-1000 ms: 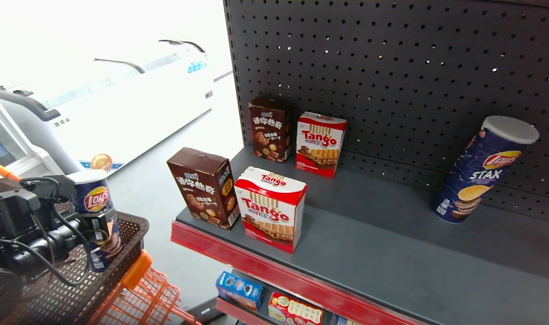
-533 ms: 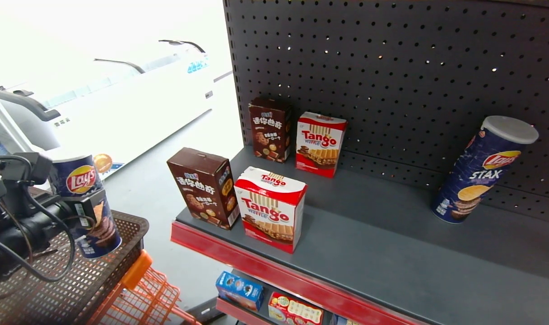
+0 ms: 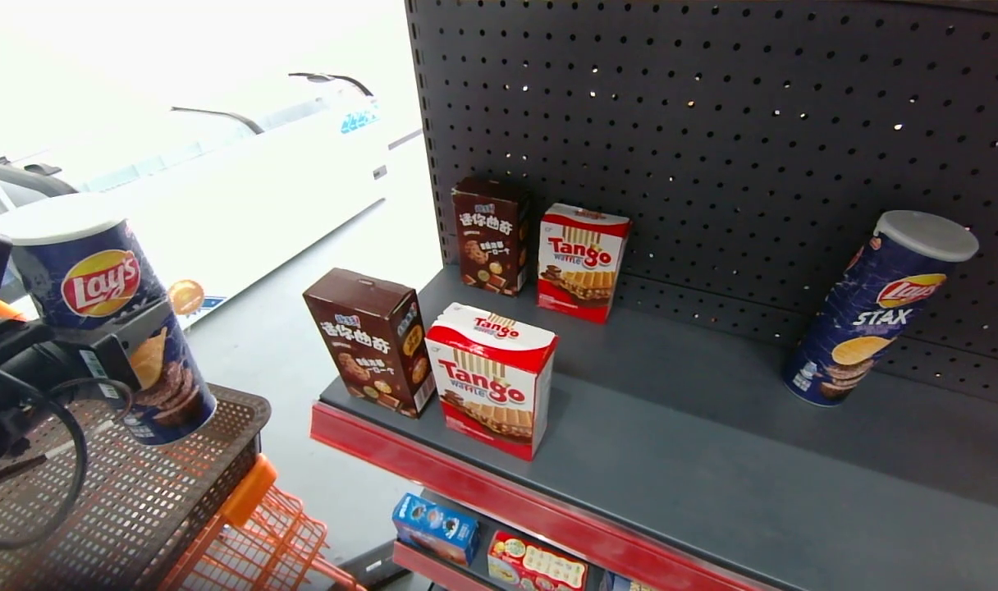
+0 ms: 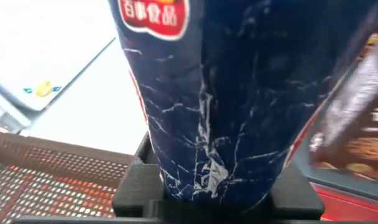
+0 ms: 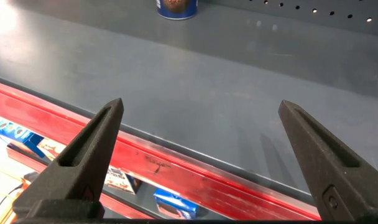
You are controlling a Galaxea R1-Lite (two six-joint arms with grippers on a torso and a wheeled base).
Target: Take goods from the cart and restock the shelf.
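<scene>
Now the chip can [image 3: 97,279] has come up clear of the cart [image 3: 228,410], where a second ago it sat low in the basket, so I judge the pick done and the carry to the shelf [image 3: 712,443] next. My left gripper [image 3: 117,349] is clamped on the can's lower half, holding it tilted above the cart's rim, well apart from the shelf's left edge. My right gripper [image 5: 201,155] hangs wide apart over the shelf's red front edge, touching nothing.

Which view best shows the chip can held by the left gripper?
Head view: the whole can, lid to base, above the cart. Left wrist view gives its dark side, close up; right wrist view faces the shelf.
</scene>
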